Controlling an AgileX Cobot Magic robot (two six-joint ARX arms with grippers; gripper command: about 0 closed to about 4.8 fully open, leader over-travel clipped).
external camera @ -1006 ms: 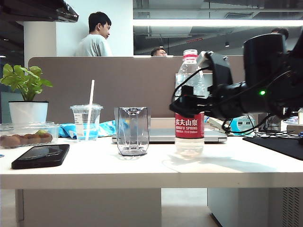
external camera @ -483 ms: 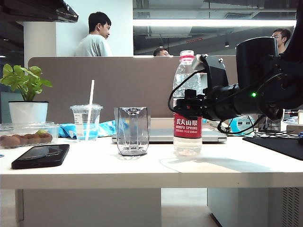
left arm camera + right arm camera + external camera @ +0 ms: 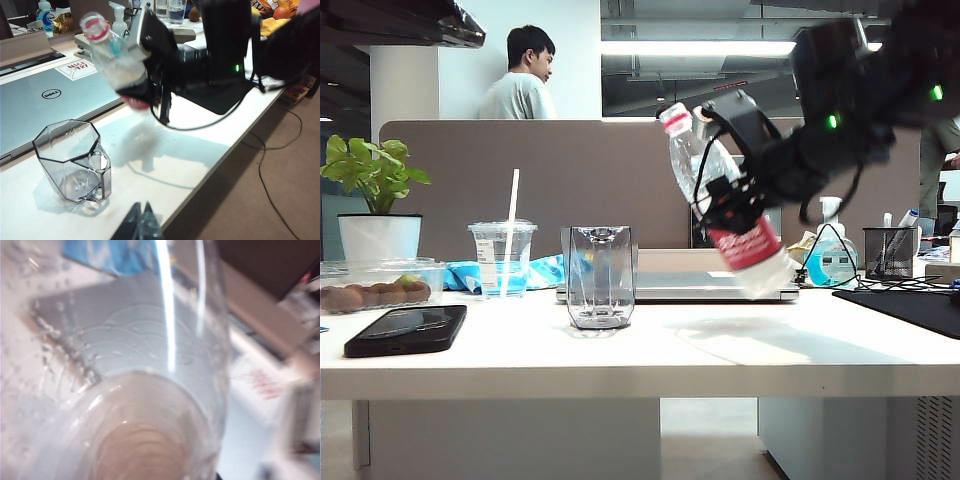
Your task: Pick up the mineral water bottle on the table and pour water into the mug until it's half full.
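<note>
Item: mineral water bottle (image 3: 725,195), clear plastic w/ red-and-white label, red neck ring. It is hanging in the air above the table (image 3: 620,362), well clear of the top, tilting w/ its neck toward the mug (image 3: 600,277) and its base out to the right of the exterior view. The right gripper (image 3: 732,190) is clamping it around the middle, just above the label, fingers on either side of the body; black arm and cable are reaching in from the upper right. In the right wrist view the bottle (image 3: 150,390) is filling nearly the whole picture, blurred, w/ droplets inside the wall. Item: mug, faceted clear glass, thick base, standing upright on the table to the left of the bottle and apart from it; in the left wrist view the mug (image 3: 75,160) is looking empty or nearly so. Item: left gripper (image 3: 140,225), only its dark fingertips are showing at the picture edge near the mug, tips close together, holding nothing; can't tell for sure whether fully closed. Misc. on the table: silver laptop (image 3: 670,285) behind the mug, lidded plastic cup (image 3: 503,258) w/ white straw, black phone (image 3: 405,330), potted plant (image 3: 375,195) at far left. Person (image 3: 525,75) is standing beyond the partition.
</note>
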